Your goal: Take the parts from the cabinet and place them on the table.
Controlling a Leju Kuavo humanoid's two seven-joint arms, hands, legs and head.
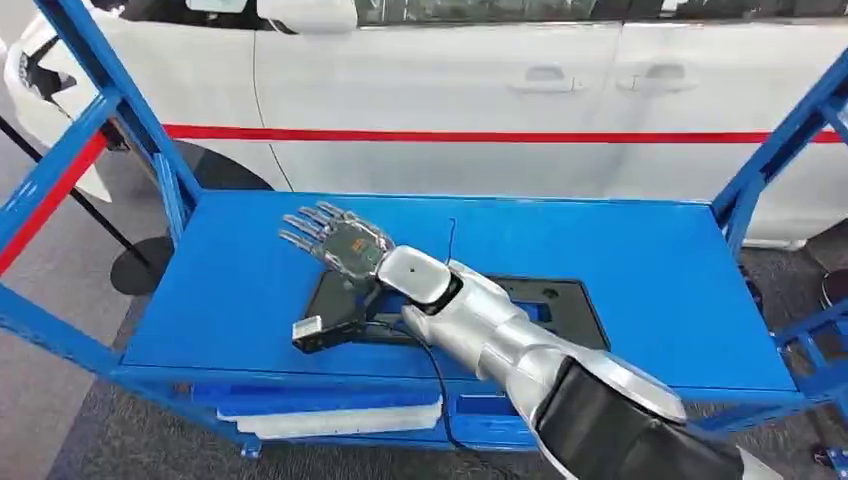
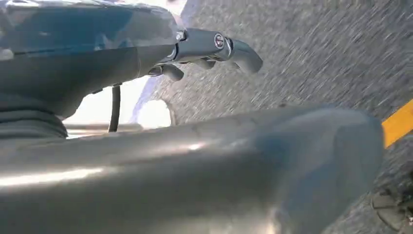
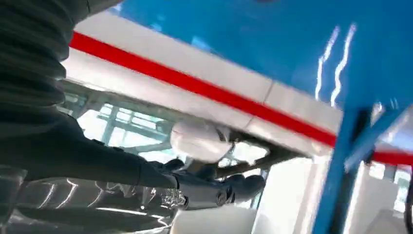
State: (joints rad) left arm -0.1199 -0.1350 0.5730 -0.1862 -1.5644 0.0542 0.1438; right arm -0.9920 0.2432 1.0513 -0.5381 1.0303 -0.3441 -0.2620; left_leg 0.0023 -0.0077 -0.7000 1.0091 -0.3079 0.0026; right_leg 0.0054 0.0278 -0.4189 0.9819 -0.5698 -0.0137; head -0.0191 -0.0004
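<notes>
A flat black part [image 1: 345,312] with holes lies on the blue cabinet shelf [image 1: 620,260]. It is partly hidden by my forearm. My right hand [image 1: 338,240] reaches in from the lower right and hovers over the far left corner of the black part, fingers spread and straight, holding nothing. Whether the palm touches the part is hidden. In the right wrist view the dark fingers [image 3: 219,190] stick out with nothing in them. My left hand [image 2: 204,48] hangs over the floor, loosely curled and empty.
Blue frame posts [image 1: 125,100] rise at the shelf's left and right [image 1: 775,150]. A white car with a red stripe [image 1: 480,135] stands right behind the cabinet. White sheets [image 1: 340,418] lie on a lower shelf. Grey carpet with a yellow line [image 2: 397,124] lies below my left hand.
</notes>
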